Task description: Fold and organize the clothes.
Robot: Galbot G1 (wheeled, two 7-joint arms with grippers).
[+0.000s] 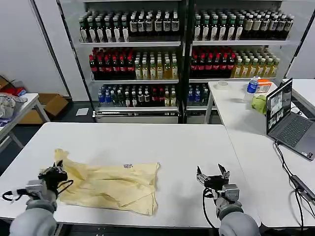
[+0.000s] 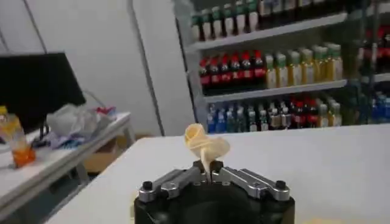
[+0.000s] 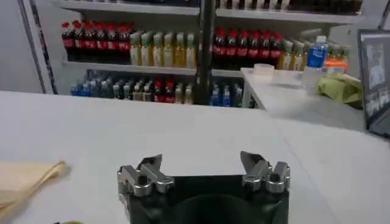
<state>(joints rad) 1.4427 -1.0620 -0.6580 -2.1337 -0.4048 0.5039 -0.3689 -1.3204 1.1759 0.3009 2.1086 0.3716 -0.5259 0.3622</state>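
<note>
The clothes (image 1: 110,186) are one pale cream-yellow garment lying loosely folded on the near left part of the white table (image 1: 147,137). My left gripper (image 1: 57,171) is at the garment's left edge, shut on a pinch of its fabric. In the left wrist view that pinched fold of the clothes (image 2: 206,146) sticks up between the closed fingers of the left gripper (image 2: 208,170). My right gripper (image 1: 213,176) hovers open over bare table to the right of the garment, nothing between its fingers. In the right wrist view the right gripper (image 3: 202,165) stands wide, with a corner of the clothes (image 3: 24,181) off to one side.
A second white table (image 1: 246,123) on the right carries a laptop (image 1: 288,120), a water bottle (image 1: 252,87) and a green cloth (image 1: 259,103). Drink shelves (image 1: 182,54) stand behind. A side table on the far left holds a grey-white cloth pile (image 1: 7,104).
</note>
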